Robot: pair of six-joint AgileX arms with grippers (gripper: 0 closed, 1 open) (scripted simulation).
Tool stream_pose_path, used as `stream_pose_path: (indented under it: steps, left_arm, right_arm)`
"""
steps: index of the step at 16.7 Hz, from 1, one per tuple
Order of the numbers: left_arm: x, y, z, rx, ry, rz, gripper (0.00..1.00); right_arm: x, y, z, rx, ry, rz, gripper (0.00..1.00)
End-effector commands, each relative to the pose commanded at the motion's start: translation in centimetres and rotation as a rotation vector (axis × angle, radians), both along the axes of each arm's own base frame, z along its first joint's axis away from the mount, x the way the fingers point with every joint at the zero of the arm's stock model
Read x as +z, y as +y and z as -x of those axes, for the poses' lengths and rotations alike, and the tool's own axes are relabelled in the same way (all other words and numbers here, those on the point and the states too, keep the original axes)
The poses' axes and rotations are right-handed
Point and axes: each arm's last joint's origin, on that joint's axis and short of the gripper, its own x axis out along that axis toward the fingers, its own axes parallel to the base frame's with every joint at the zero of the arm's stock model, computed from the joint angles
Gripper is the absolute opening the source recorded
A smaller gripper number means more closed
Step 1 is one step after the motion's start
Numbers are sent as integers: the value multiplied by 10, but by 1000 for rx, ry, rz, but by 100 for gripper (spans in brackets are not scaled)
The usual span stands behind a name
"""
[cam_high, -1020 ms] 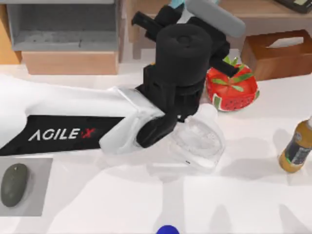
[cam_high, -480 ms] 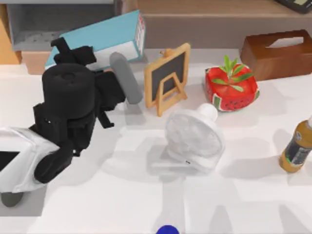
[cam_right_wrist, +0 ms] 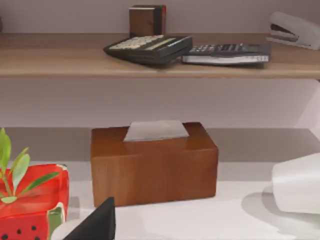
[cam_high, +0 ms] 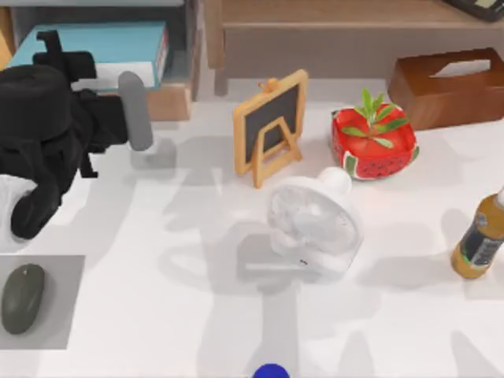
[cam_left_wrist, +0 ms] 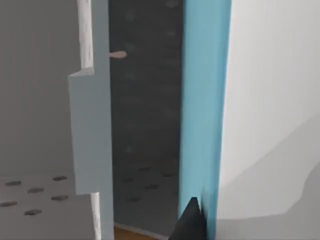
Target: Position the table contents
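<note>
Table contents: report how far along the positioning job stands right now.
Looks done: the computer mouse lies on the grey mat at the table's left edge. In hand: the left arm's gripper holds the teal and white book at the grey cabinet's opening, top left. Left: releasing the book and withdrawing. The right arm is idle, facing the tissue box.

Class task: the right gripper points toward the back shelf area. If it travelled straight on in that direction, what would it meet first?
Most likely the brown tissue box, which sits directly ahead of the right gripper in its wrist view; depth is hard to judge.
</note>
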Motion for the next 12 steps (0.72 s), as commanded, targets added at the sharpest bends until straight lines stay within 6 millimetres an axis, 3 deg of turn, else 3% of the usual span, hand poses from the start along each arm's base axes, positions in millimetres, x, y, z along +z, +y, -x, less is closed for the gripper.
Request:
stream_pose_path:
  steps: [3,9,12]
  left_arm:
    - [-6,6,-15,-27,11,-23,0]
    - [-6,6,-15,-29,10,-25,0]
    - [-2,7,-29,-22,-11,-19,0]
  right_arm:
    - [0,0,0,0,0,0,100]
    - [0,0,0,0,0,0,100]
    - [0,0,0,0,0,0,100]
